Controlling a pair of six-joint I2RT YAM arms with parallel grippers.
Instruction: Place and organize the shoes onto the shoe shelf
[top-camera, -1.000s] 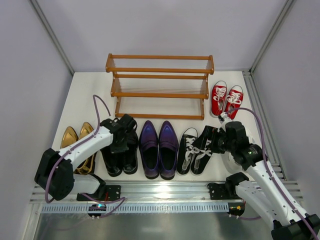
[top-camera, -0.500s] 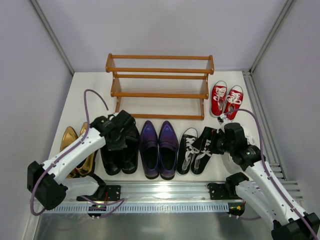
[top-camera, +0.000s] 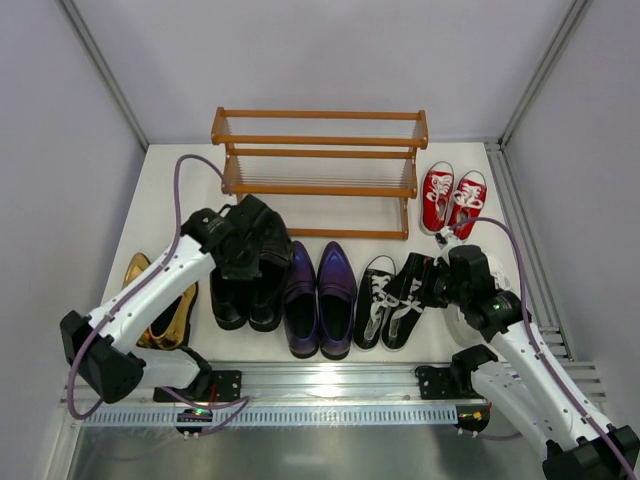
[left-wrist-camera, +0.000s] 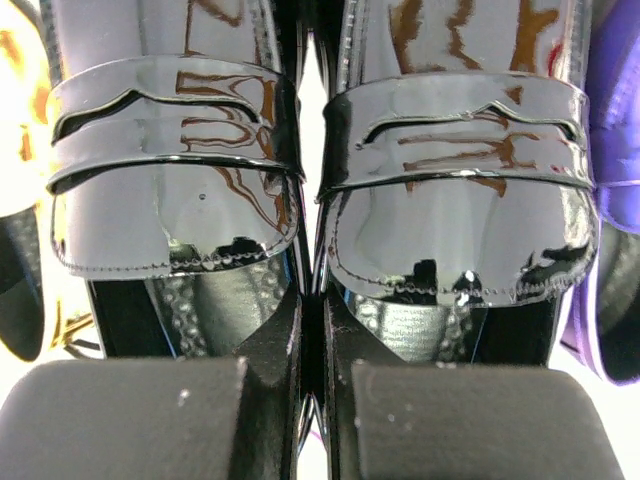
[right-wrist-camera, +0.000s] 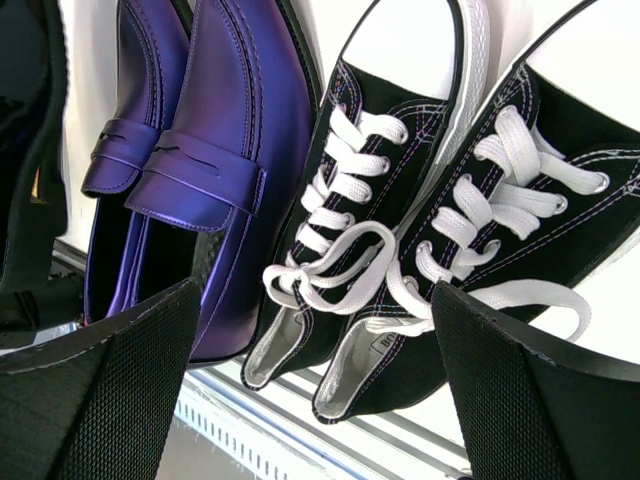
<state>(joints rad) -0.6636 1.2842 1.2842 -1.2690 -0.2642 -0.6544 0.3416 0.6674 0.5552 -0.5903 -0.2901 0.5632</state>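
Note:
My left gripper (top-camera: 243, 250) (left-wrist-camera: 312, 330) is shut on the touching inner walls of the glossy black dress shoes (top-camera: 250, 290) (left-wrist-camera: 180, 180), pinching the pair together. The pair hangs tilted, with its right edge over the left purple loafer (top-camera: 298, 295). My right gripper (top-camera: 425, 285) (right-wrist-camera: 320, 340) stands wide open above the laces of the black-and-white lace-up sneakers (top-camera: 392, 300) (right-wrist-camera: 400, 200), which lie on the table with nothing gripped. The orange-brown shoe shelf (top-camera: 318, 140) stands at the back with bare rails.
Red sneakers (top-camera: 452, 198) sit to the right of the shelf. Gold loafers (top-camera: 160, 310) lie at the left under my left arm. A metal rail (top-camera: 330, 385) runs along the near table edge. White walls close in both sides.
My left arm has swung away from the near edge and rightward with the black dress shoes, which now overlap the purple loafer. The gold loafers show more. The right arm has barely moved.

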